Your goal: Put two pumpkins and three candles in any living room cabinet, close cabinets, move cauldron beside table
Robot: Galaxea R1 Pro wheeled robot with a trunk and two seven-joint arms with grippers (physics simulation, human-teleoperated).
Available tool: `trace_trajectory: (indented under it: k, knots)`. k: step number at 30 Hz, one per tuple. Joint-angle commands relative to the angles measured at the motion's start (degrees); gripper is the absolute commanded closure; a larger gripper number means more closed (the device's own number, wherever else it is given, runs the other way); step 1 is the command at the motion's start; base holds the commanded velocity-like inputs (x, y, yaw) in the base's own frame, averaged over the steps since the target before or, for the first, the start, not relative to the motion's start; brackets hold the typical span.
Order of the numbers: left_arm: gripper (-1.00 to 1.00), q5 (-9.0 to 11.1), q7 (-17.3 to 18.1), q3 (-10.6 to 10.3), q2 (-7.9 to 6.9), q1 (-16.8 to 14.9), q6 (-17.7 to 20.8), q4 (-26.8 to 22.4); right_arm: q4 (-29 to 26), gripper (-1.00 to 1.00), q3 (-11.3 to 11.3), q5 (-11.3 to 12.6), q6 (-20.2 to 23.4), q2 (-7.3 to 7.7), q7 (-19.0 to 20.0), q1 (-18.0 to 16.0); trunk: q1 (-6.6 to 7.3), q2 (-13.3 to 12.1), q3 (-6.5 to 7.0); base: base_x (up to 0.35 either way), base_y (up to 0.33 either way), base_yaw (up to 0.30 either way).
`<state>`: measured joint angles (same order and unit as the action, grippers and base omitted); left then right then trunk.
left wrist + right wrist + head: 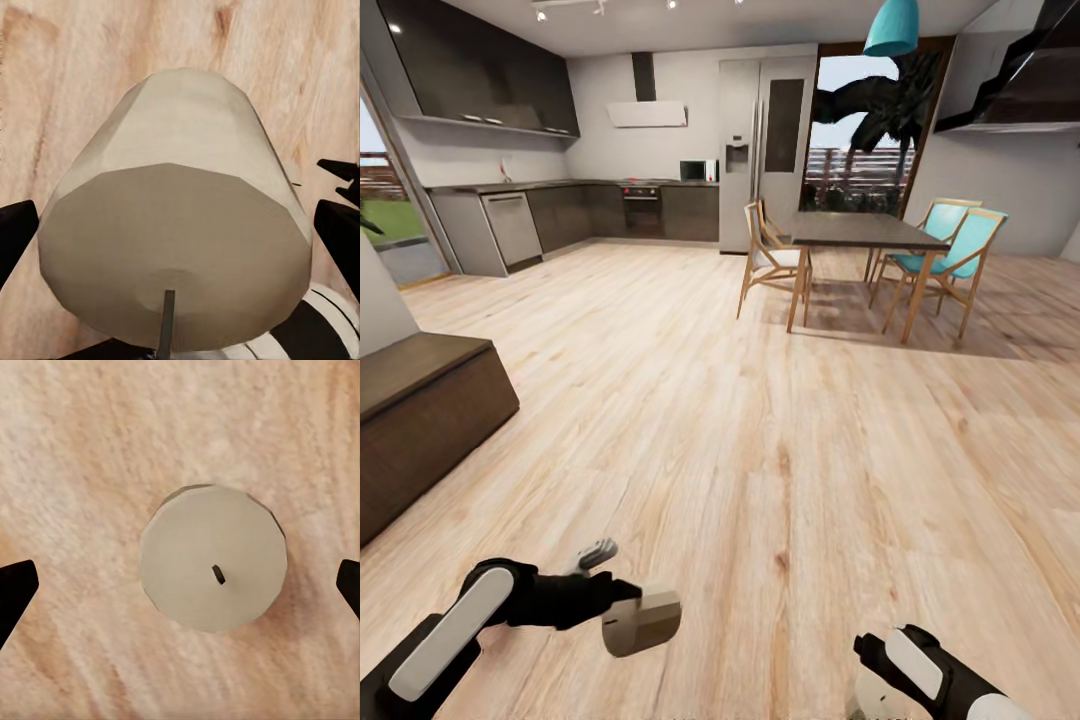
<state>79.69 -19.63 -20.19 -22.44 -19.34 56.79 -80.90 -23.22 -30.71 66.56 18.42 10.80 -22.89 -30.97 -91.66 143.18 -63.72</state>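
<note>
Head view, lower left: grips a candle [642,622] sideways in the left pincer [622,592], closed against its sides and lifted clear of the wooden floor [760,450]. Right wrist view: hangs the right pincer [182,585] spread wide over a second candle [214,559], which seems to stand upright on the floor, touching neither fingertip. Risks losing the held candle on the way to the cabinet [420,420] if the hold is shallow on that smooth round body. Could also tip the second candle and send it rolling if lowered off centre. Cannot confirm finger contact in the left wrist view, with the candle's bulk covering it. Cuts off the cabinet at the frame edge, so cannot tell any drawer's state.
</note>
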Motion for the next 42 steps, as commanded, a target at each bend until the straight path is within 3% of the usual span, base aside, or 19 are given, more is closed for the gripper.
trace_trajectory:
  k: [1,5,8,13,15,16,21,26,42]
  knots:
    - [1.00,0.93,-0.36,1.03,-0.13,0.05,0.02,-0.05,-0.16,-1.00,-0.40,0.33,0.13,0.04,-0.44,-0.05,-0.03,0.08,-0.28,0.000,0.000,0.000]
    - [1.00,1.09,0.54,2.18,-0.22,0.22,0.07,-0.05,0.06,-1.00,-0.49,0.23,-1.79,0.01,-0.32,-0.06,-0.14,0.13,-1.17,0.000,0.000,0.000]
    - [1.00,1.08,2.75,2.33,-0.24,0.39,0.08,0.08,0.27,-1.00,-0.57,0.16,-3.38,0.02,0.12,-0.06,-0.21,0.17,-1.83,0.000,0.000,0.000]
    - [1.00,1.22,3.52,2.35,-0.25,0.50,0.08,0.12,0.30,-1.00,-0.58,0.12,-4.19,0.02,0.21,-0.06,-0.34,0.24,-2.94,0.000,0.000,0.000]
    - [1.00,1.98,6.13,2.39,-0.54,0.58,0.13,0.09,0.32,-1.00,-0.58,0.08,-4.30,0.01,0.28,-0.06,-0.39,0.26,-3.38,0.000,0.000,0.000]
    - [1.00,2.20,6.86,2.37,-0.82,0.59,0.14,0.07,0.31,-1.00,-0.58,0.08,-4.31,0.01,0.31,-0.06,-0.42,0.28,-3.60,0.000,0.000,0.000]
    - [1.00,3.62,14.97,2.17,-4.93,0.62,0.13,-0.04,0.28,-1.00,-0.58,0.00,-4.35,0.01,0.41,-0.06,-0.52,0.33,-4.49,0.000,0.000,0.000]
    - [1.00,4.09,19.88,1.95,-6.85,0.62,0.09,-0.05,0.28,-1.00,-0.58,-0.02,-4.36,0.01,0.47,-0.06,-0.52,0.33,-4.49,0.000,0.000,0.000]
    - [1.00,3.99,20.95,1.80,-7.27,0.62,0.08,-0.04,0.28,-1.00,-0.58,-0.02,-5.63,0.01,0.64,-0.06,-0.52,0.33,-4.49,0.042,0.005,0.000]
